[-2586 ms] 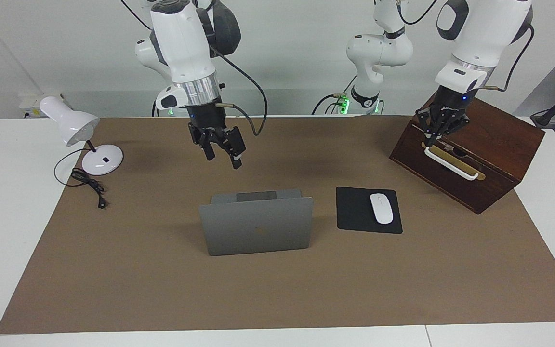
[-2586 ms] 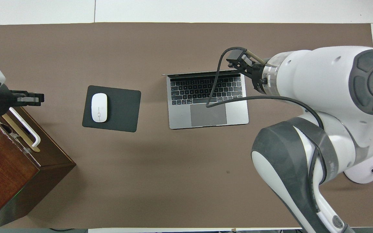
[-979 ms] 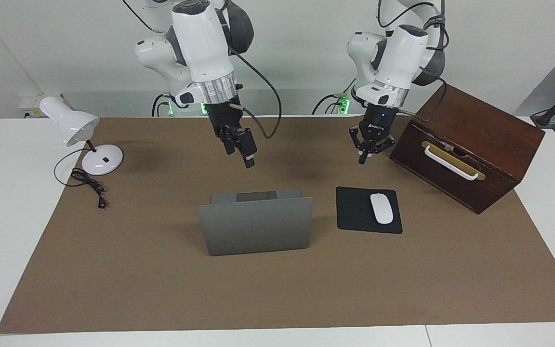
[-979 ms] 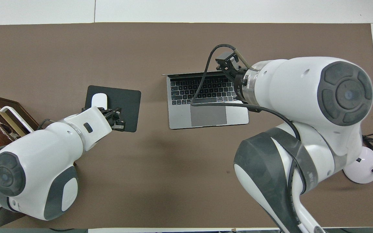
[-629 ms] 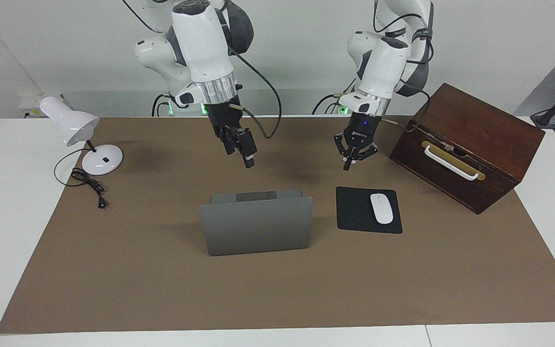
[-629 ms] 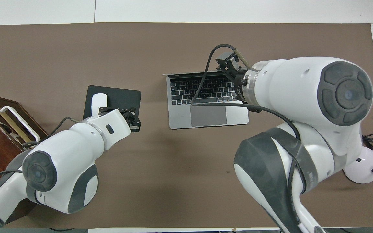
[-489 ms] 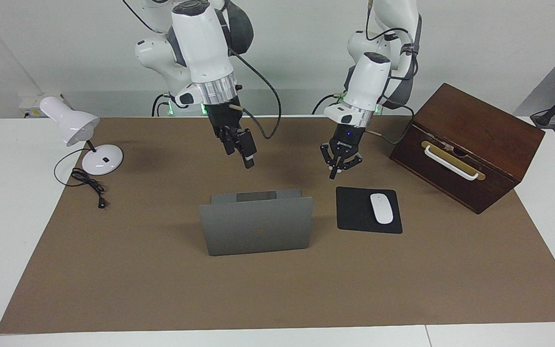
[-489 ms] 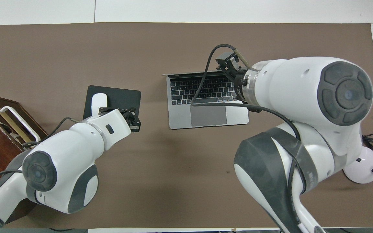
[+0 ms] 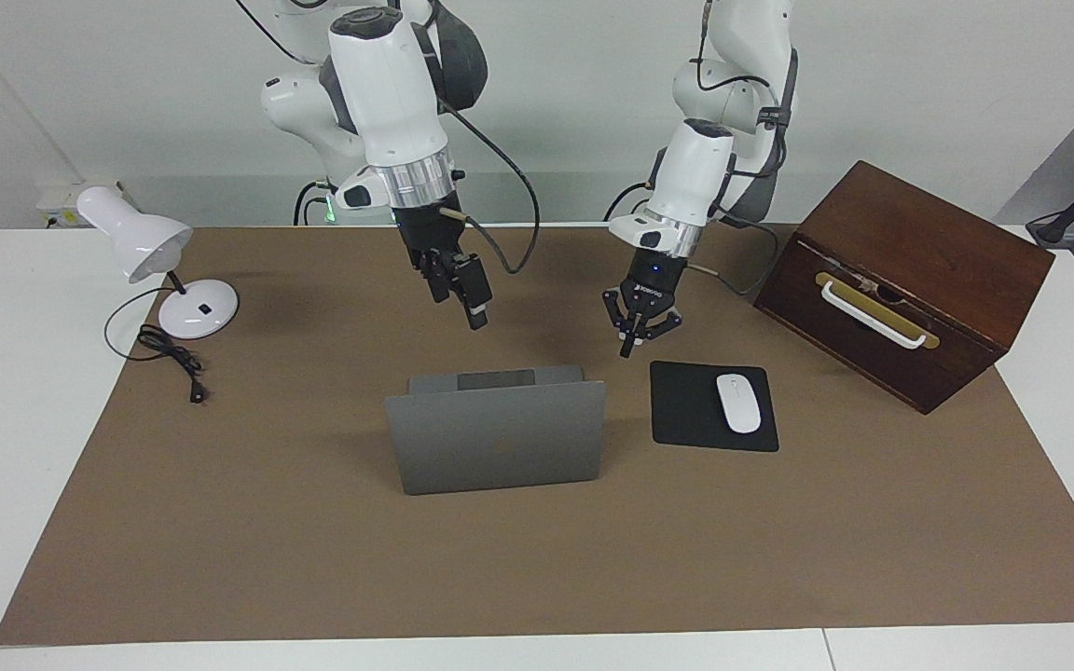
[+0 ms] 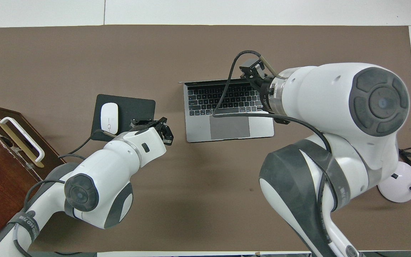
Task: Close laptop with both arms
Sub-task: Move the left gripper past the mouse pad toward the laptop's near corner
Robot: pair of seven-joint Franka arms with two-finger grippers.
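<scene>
Brown mat (image 9: pixel 779 540) covers table. Laptop (image 9: pixel 500 438) mid-mat, lid upright, open. Mouse pad (image 9: pixel 686 410) beside it, at 3 o'clock in facing view. Right gripper (image 9: pixel 464 298) over keyboard, claw state unclear. Left gripper (image 9: pixel 628 349) over mat between laptop and pad, claw pinched closed, empty.

Even, bright light falls from above, with no hard glare. Soft, blurred shadows of the arms lie on the brown mat (image 9: pixel 248 522) under each arm, faintest toward the robots. The open laptop (image 9: pixel 498 445) casts a dim shadow at its base. White arm shells (image 10: pixel 334 103) in the overhead view look slightly washed out. Both views are sharp across the table; straight edges bend slightly near the corners.
</scene>
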